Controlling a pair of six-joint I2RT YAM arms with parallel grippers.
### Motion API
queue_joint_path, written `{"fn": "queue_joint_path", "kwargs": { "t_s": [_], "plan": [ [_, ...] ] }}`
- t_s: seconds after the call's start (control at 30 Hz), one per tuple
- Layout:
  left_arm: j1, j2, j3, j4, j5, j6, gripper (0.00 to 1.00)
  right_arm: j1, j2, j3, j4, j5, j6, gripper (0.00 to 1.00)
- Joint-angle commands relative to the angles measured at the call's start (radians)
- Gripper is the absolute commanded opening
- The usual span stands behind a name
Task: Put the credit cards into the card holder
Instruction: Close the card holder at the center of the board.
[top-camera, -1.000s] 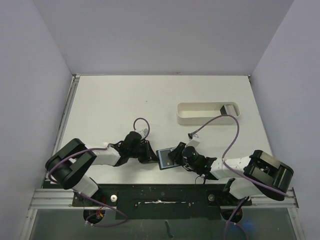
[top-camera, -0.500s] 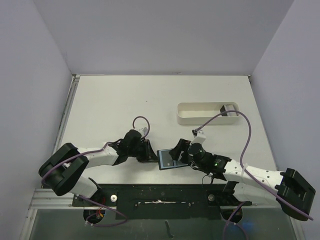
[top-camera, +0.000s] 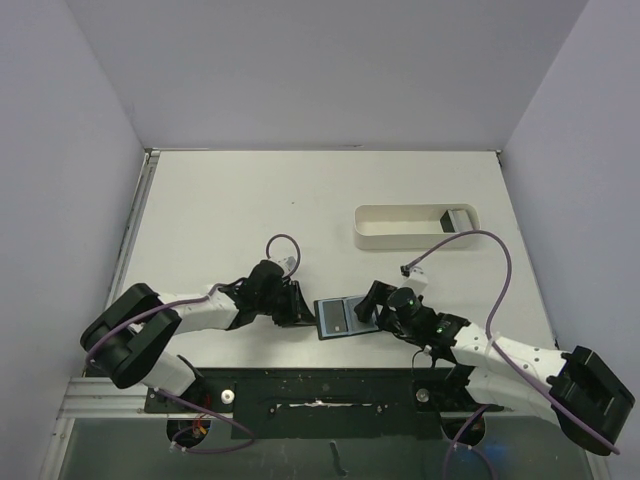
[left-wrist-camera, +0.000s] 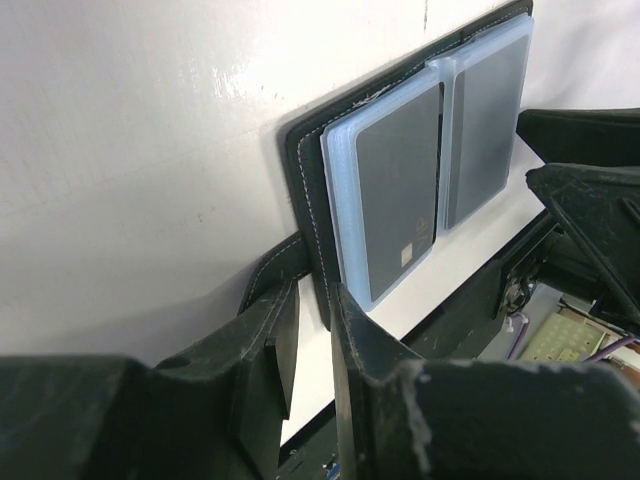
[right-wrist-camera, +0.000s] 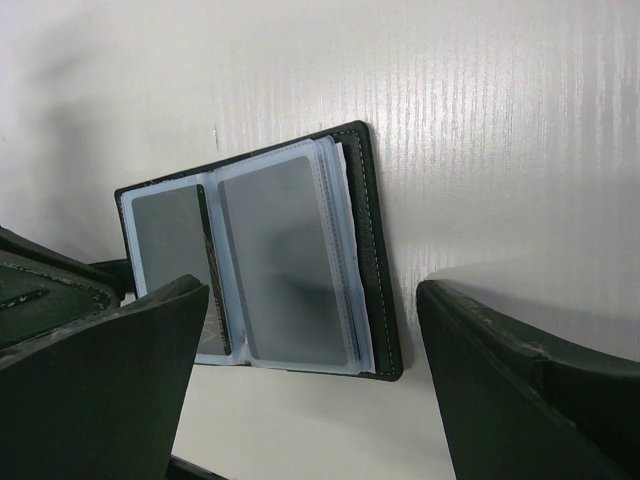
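The small black folding card holder (top-camera: 338, 318) with bluish clear pockets lies spread open on the white table (top-camera: 230, 210), near its front edge and between the two arms. One pocket holds a thin dark grey card (left-wrist-camera: 398, 190) with a chip showing. The pocket beside it looks grey too (filled or merely frosted, I cannot tell).

The left gripper (top-camera: 303, 314) straddles the cover's left edge, jaws a narrow slit apart; whether they press on it cannot be told. The right gripper (top-camera: 367, 306) stands wide apart over the card holder's right part, holding nothing.

In the long white oval plastic tray (top-camera: 400, 209), well apart at the back right, another grey card (top-camera: 458, 217) lies at the right end. I judge the task part done, with at least that one left to fetch and slot in.
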Motion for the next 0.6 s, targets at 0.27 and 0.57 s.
{"fn": "queue_joint_path", "kwargs": {
  "t_s": [0.27,0.57],
  "plan": [
    [0.005,0.033,0.022,0.059,0.005,0.012,0.19,-0.006,0.051,-0.036,0.161,-0.083,0.002,0.88],
    [0.005,0.045,0.016,0.080,0.010,0.009,0.19,-0.007,-0.024,-0.061,0.294,-0.175,0.047,0.88]
  ]
}}
